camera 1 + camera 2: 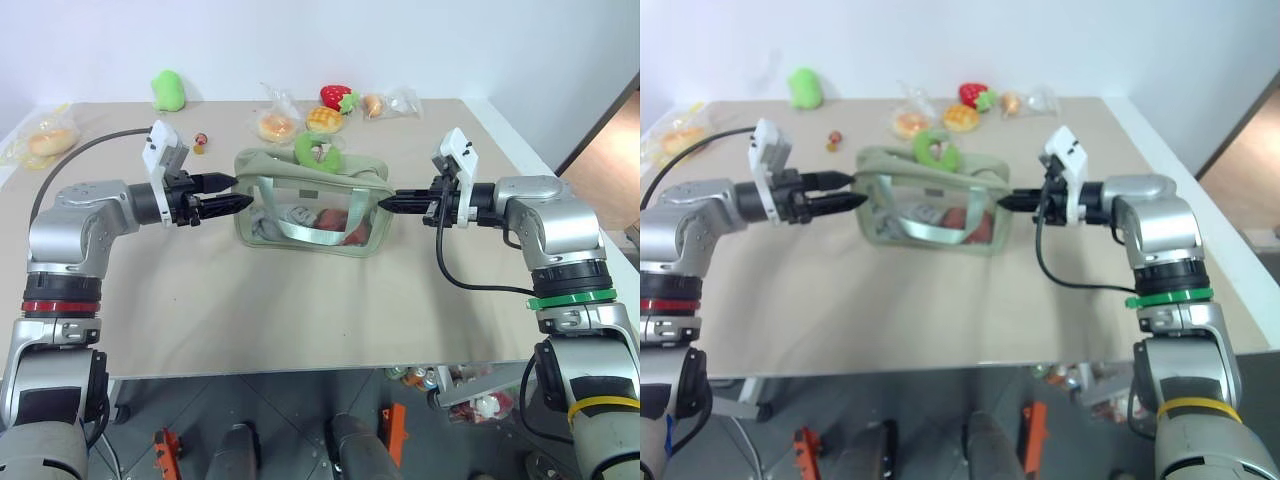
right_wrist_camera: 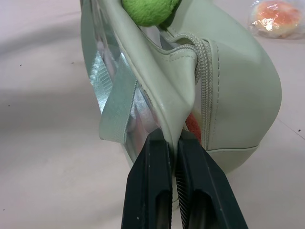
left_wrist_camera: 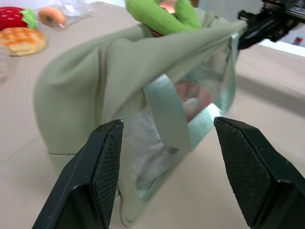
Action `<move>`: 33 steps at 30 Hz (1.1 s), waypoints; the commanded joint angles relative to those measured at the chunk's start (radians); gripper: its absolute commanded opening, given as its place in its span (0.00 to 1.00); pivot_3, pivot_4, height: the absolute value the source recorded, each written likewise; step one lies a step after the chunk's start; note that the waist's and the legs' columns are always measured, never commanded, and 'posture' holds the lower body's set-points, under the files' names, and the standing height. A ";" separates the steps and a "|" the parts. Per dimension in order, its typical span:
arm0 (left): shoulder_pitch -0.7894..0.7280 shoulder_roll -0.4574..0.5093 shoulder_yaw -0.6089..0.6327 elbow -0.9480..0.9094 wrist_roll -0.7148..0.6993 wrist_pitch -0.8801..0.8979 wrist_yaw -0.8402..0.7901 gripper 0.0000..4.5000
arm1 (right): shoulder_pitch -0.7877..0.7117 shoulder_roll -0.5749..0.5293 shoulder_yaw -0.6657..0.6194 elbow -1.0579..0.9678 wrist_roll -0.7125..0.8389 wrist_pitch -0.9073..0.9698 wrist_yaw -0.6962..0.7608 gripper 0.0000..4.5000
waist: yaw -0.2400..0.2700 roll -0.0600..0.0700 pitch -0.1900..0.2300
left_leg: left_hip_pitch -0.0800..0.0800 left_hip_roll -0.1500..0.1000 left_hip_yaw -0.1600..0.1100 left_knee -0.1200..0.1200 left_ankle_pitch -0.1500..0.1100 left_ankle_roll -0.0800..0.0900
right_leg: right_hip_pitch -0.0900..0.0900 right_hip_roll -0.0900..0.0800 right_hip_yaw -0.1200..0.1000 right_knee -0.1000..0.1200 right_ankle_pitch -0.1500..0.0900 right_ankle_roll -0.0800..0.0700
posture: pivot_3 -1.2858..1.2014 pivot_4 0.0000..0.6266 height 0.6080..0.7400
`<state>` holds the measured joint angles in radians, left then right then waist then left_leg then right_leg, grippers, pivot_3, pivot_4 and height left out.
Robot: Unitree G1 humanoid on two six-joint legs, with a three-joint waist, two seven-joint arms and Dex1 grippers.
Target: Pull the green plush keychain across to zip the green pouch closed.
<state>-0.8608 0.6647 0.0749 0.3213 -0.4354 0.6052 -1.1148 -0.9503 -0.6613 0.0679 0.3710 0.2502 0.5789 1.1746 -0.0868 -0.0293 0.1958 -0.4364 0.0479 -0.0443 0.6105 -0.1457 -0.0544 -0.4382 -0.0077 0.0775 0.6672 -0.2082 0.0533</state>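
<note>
The green pouch point(image 1: 310, 205) stands mid-table, its top zipper point(image 2: 205, 71) partly open at the right end. The green plush keychain point(image 1: 318, 148) rests on its top near the middle. My right gripper point(image 2: 174, 138) is shut on the fabric edge at the pouch's right end, also seen in the head view point(image 1: 386, 203). At the pouch's left end my left gripper point(image 1: 243, 191) is open and level. In the left wrist view its fingers point(image 3: 107, 157) frame that end and the strap handle point(image 3: 167, 114); I cannot tell if they touch.
A plain oval green plush point(image 1: 168, 90) lies at the back left. Bagged bread point(image 1: 278, 125), a waffle bun point(image 1: 322, 118) and a strawberry toy point(image 1: 338, 97) sit behind the pouch. Another bread bag point(image 1: 45, 142) is at the far left. The table's front edge point(image 1: 300, 368) is near.
</note>
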 commanded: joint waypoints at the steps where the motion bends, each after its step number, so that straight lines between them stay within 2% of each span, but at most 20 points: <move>1: -0.055 0.007 0.070 0.009 -0.056 0.024 0.010 0.70 | 0.005 -0.014 -0.011 -0.036 0.011 0.001 0.004 0.00 | 0.000 0.000 0.000 | 0.000 0.000 0.000 0.000 0.000 0.000 | 0.000 0.000 0.000 0.000 0.000 0.000 | 0.52 0.24 1.00; 6: -0.081 0.019 0.145 0.008 -0.152 0.111 0.008 0.70 | 0.006 -0.012 -0.010 -0.034 0.010 0.002 0.002 0.00 | 0.000 0.000 0.000 | 0.000 0.000 0.000 0.000 0.000 0.000 | 0.000 0.000 0.000 0.000 0.000 0.000 | 0.52 0.24 1.00; 12: -0.066 0.041 0.152 0.035 -0.151 0.119 0.009 0.70 | -0.003 -0.007 -0.008 -0.020 0.008 -0.001 0.002 0.00 | 0.000 0.000 0.000 | 0.000 0.000 0.000 0.000 0.000 0.000 | 0.000 0.000 0.000 0.000 0.000 0.000 | 0.52 0.24 1.00; 20: -0.026 0.014 0.037 0.043 -0.068 0.078 0.008 0.70 | 0.000 -0.008 -0.011 -0.029 0.012 0.004 0.001 0.00 | 0.000 0.000 0.000 | 0.000 0.000 0.000 0.000 0.000 0.000 | 0.000 0.000 0.000 0.000 0.000 0.000 | 0.52 0.24 1.00; 26: -0.043 -0.012 0.006 0.102 -0.031 0.028 0.001 0.70 | 0.008 -0.011 -0.015 -0.042 0.016 0.012 -0.002 0.00 | -0.001 0.000 0.000 | 0.000 0.000 0.000 0.000 0.000 0.000 | 0.000 0.000 0.000 0.000 0.000 0.000 | 0.52 0.24 1.00; 30: -0.055 -0.023 -0.006 0.145 0.000 -0.013 0.002 0.46 | 0.013 -0.014 -0.017 -0.048 0.018 0.015 -0.004 0.00 | 0.000 0.000 0.000 | 0.000 0.000 0.000 0.000 0.000 0.000 | 0.000 0.000 0.000 0.000 0.000 0.000 | 0.52 0.24 1.00; 33: -0.065 -0.031 -0.001 0.165 0.006 -0.024 0.002 0.22 | 0.016 -0.015 -0.019 -0.052 0.019 0.017 -0.006 0.00 | 0.000 0.000 0.000 | 0.000 0.000 0.000 0.000 0.000 0.000 | 0.000 0.000 0.000 0.000 0.000 0.000 | 0.52 0.24 1.00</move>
<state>-0.8893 0.6344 0.0649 0.4942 -0.4306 0.6053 -1.1057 -0.9390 -0.6642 0.0653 0.3529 0.2562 0.5912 1.1714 -0.0867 -0.0293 0.1958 -0.4368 0.0479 -0.0442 0.6103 -0.1458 -0.0544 -0.4385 -0.0076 0.0776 0.6670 -0.2083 0.0535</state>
